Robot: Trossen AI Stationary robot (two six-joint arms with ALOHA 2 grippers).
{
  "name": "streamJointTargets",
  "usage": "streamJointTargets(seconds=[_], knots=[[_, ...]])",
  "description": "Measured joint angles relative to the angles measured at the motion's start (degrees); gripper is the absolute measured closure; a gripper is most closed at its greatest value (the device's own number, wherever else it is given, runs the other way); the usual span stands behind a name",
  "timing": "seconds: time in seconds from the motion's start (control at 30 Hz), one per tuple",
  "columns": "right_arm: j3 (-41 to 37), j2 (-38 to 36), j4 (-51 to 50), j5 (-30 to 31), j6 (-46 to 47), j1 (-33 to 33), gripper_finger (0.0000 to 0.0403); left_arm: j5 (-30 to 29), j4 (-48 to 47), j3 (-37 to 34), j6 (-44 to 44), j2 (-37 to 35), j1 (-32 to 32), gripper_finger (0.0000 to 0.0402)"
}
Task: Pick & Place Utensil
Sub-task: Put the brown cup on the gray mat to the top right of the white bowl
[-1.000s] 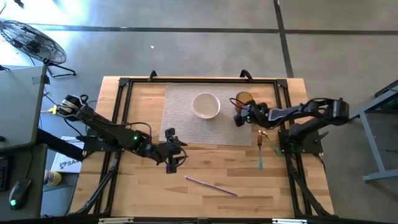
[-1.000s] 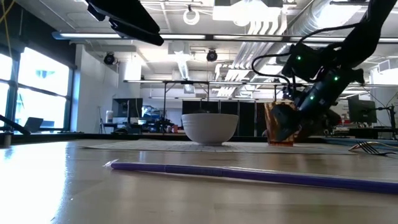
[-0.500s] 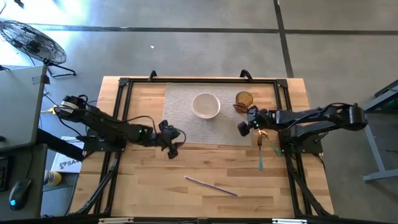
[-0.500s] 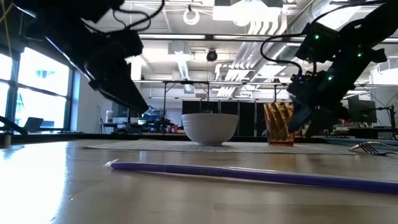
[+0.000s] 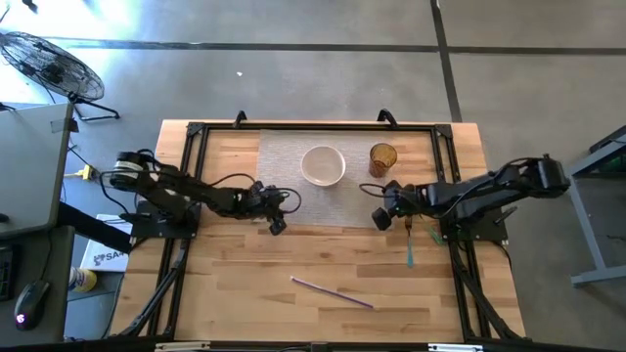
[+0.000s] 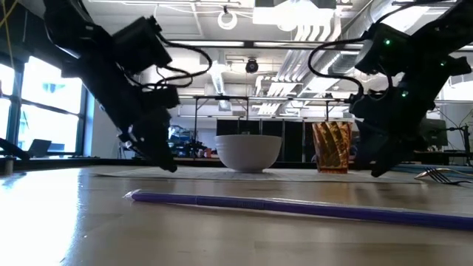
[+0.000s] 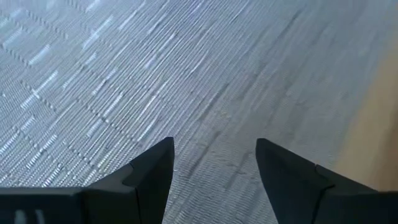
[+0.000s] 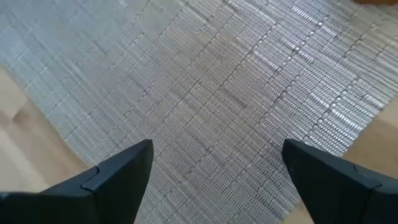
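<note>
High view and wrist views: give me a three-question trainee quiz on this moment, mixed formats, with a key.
1. True or false: the right gripper is shut on the teal-handled fork.
2. Multiple choice: what lies under the left gripper? A) the white bowl B) the grey placemat near its edge C) the purple straw
3. Fill in: the amber glass stands on the placemat beside the ____.

Key:
1. False. Its fingers are spread with only mat between them; the fork lies untouched on the wooden table.
2. B. The left wrist view shows woven mat and a strip of wood.
3. Bowl.
</note>
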Motion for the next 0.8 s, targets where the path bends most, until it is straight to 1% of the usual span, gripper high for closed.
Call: streamJointTargets(seconds=[0.2,0.4,0.5,0.63,0.73,0.8], knots=[[0.0,1.6,2.4,3.3,-2.3,-2.0,0.0050,0.2,0.0,0.0,-0.1,0.6,2.1,0.0181],[0.0,0.9,1.6,3.5,-3.9,-3.2,0.0050,-0.5,0.0,0.0,0.7,0.6,2.0,0.0181],[3.2,-0.5,-5.6,4.4,-4.3,-2.4,0.0050,-0.5,-0.1,0.0,0.8,0.6,2.0,0.0181],[11.5,-1.9,-20.3,8.3,-4.6,0.0,0.0050,-0.3,-0.6,1.0,1.3,0.6,2.0,0.0181],[18.4,-1.9,-26.2,9.2,-5.1,1.3,0.0050,-0.2,-1.4,2.0,1.9,0.3,2.0,0.0181],[22.3,-1.9,-29.0,9.0,-5.1,1.5,0.0050,-0.3,-3.9,2.6,1.9,-0.9,2.0,0.0181]])
